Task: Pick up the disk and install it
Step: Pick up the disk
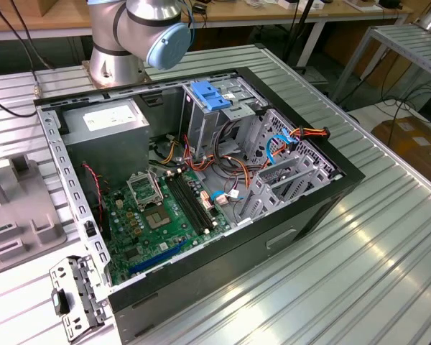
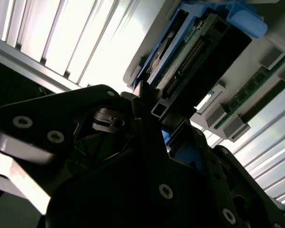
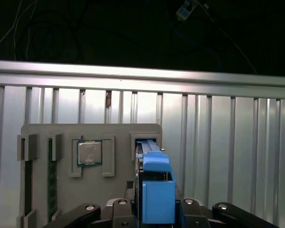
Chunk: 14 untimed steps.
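Note:
The disk (image 3: 156, 167) stands on edge in a slot of a grey holder (image 3: 38, 130), its blue plastic rail facing the first wrist camera. My gripper (image 3: 157, 211) straddles the near end of the disk, with a black finger (image 3: 135, 209) pressed against each side of the blue rail, so it is shut on the disk. The second wrist view shows the disk (image 2: 194, 52) from the side, with its connector edge, circuit board and blue rails, and one fingertip (image 2: 143, 95) against its flank. The disk's lower part is still inside the slot.
The holder also carries a processor chip (image 3: 89, 153) and a memory stick (image 3: 51, 180) and lies on a ribbed aluminium table (image 3: 228, 142). In the exterior view an open computer case (image 1: 201, 187) shows a motherboard, a grey power supply (image 1: 108, 122), a blue bracket (image 1: 210, 95) and loose cables.

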Available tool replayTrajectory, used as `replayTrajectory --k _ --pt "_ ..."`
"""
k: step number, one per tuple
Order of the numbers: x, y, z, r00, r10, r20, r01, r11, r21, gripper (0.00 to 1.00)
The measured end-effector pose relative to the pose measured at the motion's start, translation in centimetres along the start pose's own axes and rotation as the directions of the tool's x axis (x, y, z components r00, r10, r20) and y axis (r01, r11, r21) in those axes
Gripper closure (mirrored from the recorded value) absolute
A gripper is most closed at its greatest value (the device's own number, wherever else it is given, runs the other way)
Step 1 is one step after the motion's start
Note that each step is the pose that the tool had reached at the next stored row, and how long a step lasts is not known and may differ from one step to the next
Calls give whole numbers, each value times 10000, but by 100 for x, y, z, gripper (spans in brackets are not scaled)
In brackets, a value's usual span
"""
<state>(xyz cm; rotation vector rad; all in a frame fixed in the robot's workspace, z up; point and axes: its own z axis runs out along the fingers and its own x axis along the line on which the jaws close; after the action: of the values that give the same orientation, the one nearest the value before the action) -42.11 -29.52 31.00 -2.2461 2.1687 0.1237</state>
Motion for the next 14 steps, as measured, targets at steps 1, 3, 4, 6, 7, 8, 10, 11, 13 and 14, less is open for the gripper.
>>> replayTrajectory --k 1,3,4,6,7,8,10,11,13,14 --pt "-1 1 -10 10000 0 0 0 10000 0 63" --pt "-2 1 -29 10000 0 0 0 10000 0 63" --pt "-2 2 -35 10000 0 0 0 10000 0 63" --pt "-3 2 -43 10000 0 1 0 10000 2 63" --pt "-3 2 -51 10000 0 0 0 10000 -1 63" --pt "-4 3 -61 10000 0 1 0 10000 1 63" --pt "-5 3 -72 10000 0 0 0 10000 -1 63" --pt "-5 4 -79 10000 0 0 0 10000 0 63" --pt "-6 4 -95 10000 0 0 0 10000 0 63" --pt "-7 4 -99 10000 0 0 0 10000 1 63"
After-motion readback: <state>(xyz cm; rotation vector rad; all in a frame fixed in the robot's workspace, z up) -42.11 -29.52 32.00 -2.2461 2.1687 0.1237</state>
